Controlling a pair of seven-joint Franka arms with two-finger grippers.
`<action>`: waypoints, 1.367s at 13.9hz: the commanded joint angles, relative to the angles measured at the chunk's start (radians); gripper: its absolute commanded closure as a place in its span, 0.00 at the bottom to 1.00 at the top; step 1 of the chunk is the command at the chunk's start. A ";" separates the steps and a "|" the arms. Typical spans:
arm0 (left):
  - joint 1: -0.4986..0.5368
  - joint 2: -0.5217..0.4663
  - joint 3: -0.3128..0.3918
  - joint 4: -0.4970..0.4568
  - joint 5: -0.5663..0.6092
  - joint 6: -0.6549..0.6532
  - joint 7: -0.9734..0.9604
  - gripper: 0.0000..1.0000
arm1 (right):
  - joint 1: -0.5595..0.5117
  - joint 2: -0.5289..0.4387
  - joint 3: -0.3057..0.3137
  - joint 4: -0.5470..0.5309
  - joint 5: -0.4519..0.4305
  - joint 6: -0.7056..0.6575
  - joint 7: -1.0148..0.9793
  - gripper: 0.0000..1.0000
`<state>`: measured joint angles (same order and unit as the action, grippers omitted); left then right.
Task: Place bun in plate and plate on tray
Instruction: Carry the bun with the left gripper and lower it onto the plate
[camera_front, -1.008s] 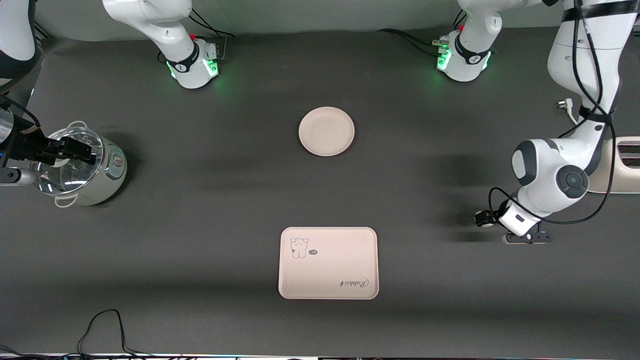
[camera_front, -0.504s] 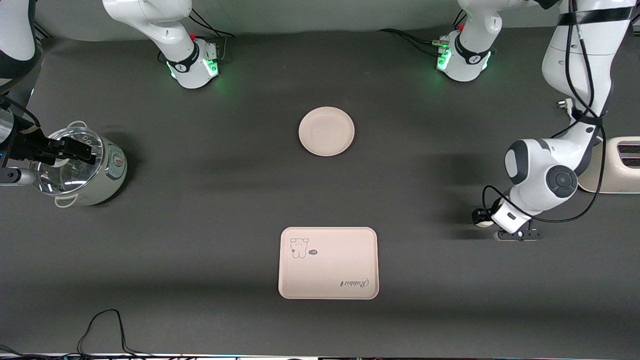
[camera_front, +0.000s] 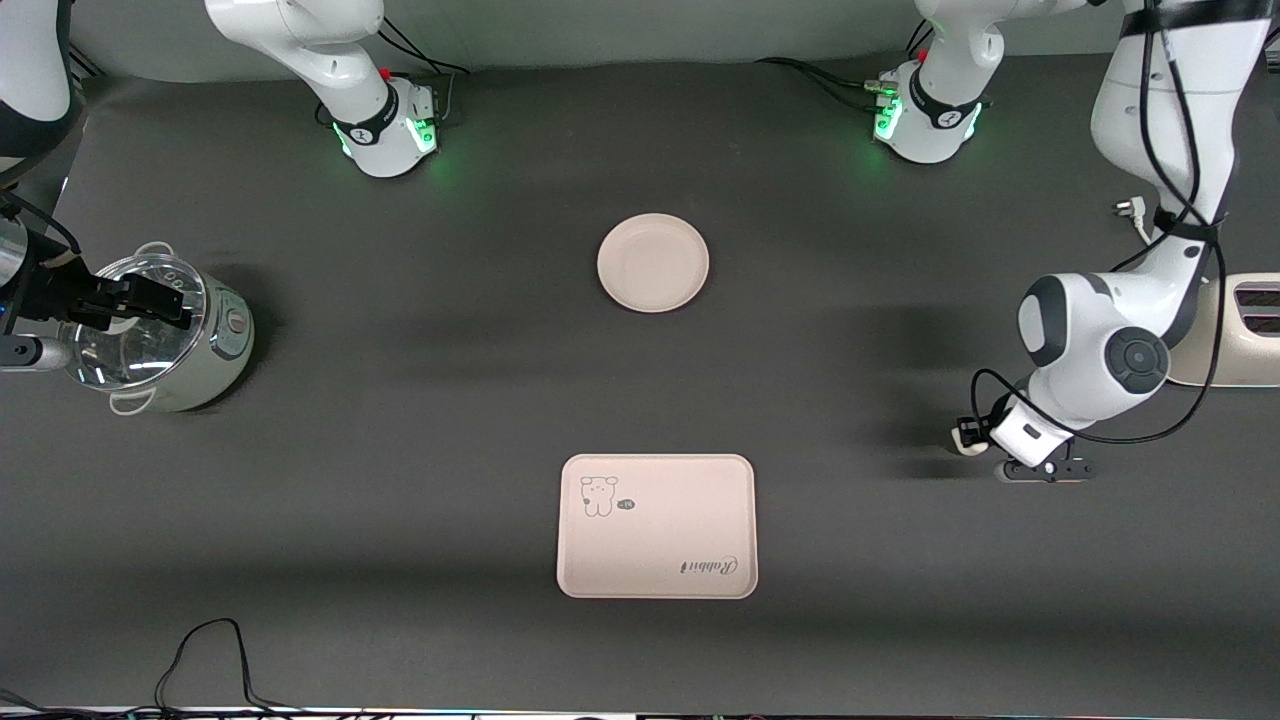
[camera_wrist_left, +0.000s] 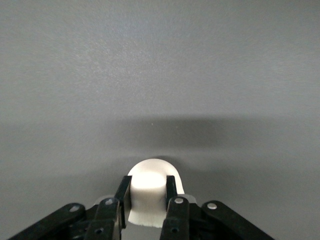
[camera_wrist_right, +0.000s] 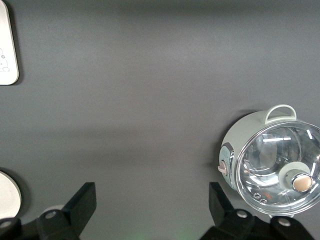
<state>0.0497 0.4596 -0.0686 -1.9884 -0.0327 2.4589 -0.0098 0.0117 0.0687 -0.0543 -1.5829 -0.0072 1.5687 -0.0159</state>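
In the left wrist view, at the bottom centre of the frame, two black fingers (camera_wrist_left: 123, 192) press against either side of the bun (camera_wrist_left: 148, 192), a small white lump with a rounded top sitting on the dark grey table (camera_wrist_left: 160, 75); the left gripper (camera_wrist_left: 148, 196) is clenched on it, low against the table surface. In the front view this gripper (camera_front: 1030, 462) sits at the right of the frame, a little below mid-height, under the white wrist of the left arm, and only a sliver of white shows beside it. The right gripper (camera_wrist_right: 150, 202) shows in its own wrist view at the bottom of the frame with its two black fingers spread wide apart and nothing between them; it waits above the pot (camera_wrist_right: 270, 165), a pale green cooker with a glass lid, which lies at the lower right of that frame. In the front view the right gripper (camera_front: 135, 295) is at the left edge, over the pot (camera_front: 165, 335). The plate (camera_front: 653, 262), round and cream, lies bare just above the centre of the front view, well apart from both grippers. The tray (camera_front: 657, 526), pinkish-beige with a cartoon animal and script lettering, lies below the centre, nearer to the front camera than the plate, with nothing on it. A cream toaster (camera_front: 1245, 330) shows at the right edge, partly hidden by the left arm
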 joint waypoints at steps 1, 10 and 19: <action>-0.010 -0.177 -0.032 -0.003 -0.010 -0.217 -0.082 0.69 | -0.001 -0.004 -0.002 -0.002 0.013 0.005 -0.009 0.00; -0.045 -0.377 -0.509 0.029 -0.093 -0.411 -0.730 0.69 | -0.001 -0.004 -0.002 -0.002 0.013 0.007 -0.009 0.00; -0.398 -0.100 -0.533 -0.032 0.129 -0.071 -1.178 0.67 | -0.001 -0.004 -0.002 -0.002 0.013 0.007 -0.009 0.00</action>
<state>-0.3011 0.2655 -0.6192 -2.0262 -0.0098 2.3330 -1.0904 0.0115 0.0688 -0.0545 -1.5831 -0.0072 1.5688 -0.0159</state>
